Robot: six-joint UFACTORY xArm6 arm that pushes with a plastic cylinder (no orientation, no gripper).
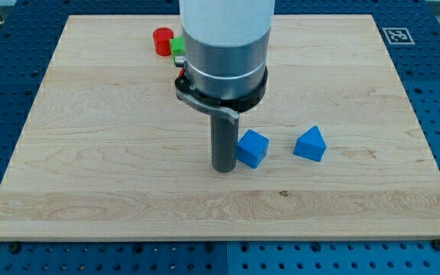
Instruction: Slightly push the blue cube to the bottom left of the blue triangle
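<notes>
The blue cube (253,148) lies on the wooden board (90,153), right of the middle. The blue triangle (310,143) lies to the cube's right, with a gap between them. My tip (224,168) is at the lower end of the dark rod, right next to the cube's left side, touching it or nearly so. The arm's wide white and black body hangs above the rod and hides the board behind it.
A red cylinder (163,40) stands near the view's top, left of the arm. A green block (178,47) shows beside it, partly hidden by the arm, with a sliver of red below it. A blue pegboard table surrounds the board.
</notes>
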